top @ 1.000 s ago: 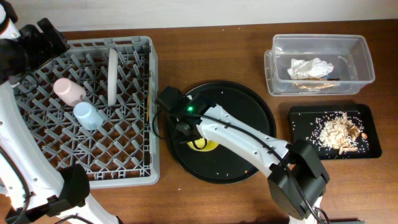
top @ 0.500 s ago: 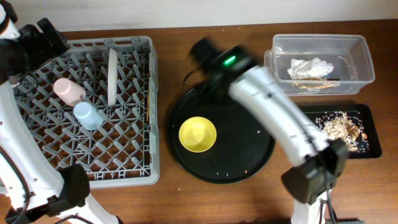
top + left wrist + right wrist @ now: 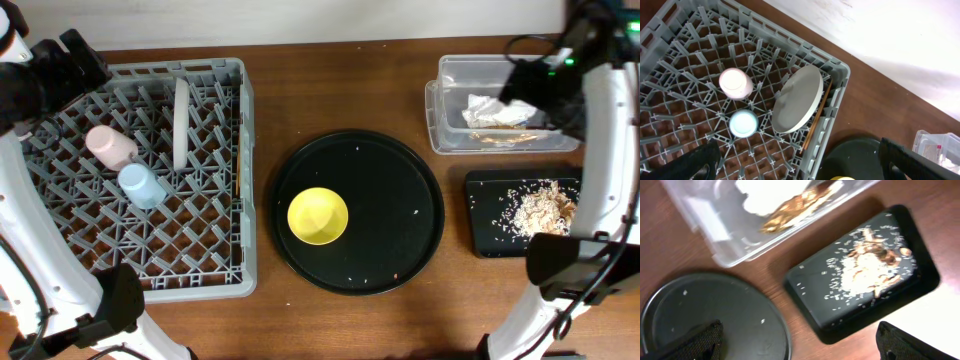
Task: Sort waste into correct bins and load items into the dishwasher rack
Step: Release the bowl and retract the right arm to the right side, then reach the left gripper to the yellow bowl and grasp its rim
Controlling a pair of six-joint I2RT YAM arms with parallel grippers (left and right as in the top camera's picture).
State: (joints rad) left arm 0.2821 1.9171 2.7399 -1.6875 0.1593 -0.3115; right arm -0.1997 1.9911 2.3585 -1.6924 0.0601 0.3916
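Note:
The yellow bowl (image 3: pixel 318 216) sits upright on the round black tray (image 3: pixel 390 230). In the dishwasher rack (image 3: pixel 150 280) are the pink cup (image 3: pixel 110 147), the light-blue cup (image 3: pixel 140 185) and the grey plate (image 3: pixel 181 123), which stands on edge. Chopsticks (image 3: pixel 816 117) lie along the rack's right wall. A white napkin (image 3: pixel 497 110) and brown scraps lie in the clear tub (image 3: pixel 455 75). Food scraps (image 3: pixel 540 205) cover the shallow black tray (image 3: pixel 490 235). My left gripper (image 3: pixel 800 167) hangs open over the rack. My right gripper (image 3: pixel 805 350) is open and empty, above the tub.
The right arm (image 3: pixel 600 150) reaches across the far right of the table, over both bins. The left arm (image 3: pixel 30 90) stands at the rack's back left corner. Rice grains dot the round tray. Bare wooden table shows between tray and bins.
The right arm has swung from over the yellow bowl to the back right, above the tub, and its jaws have opened. The bowl stays on the round tray. The left arm is unmoved.

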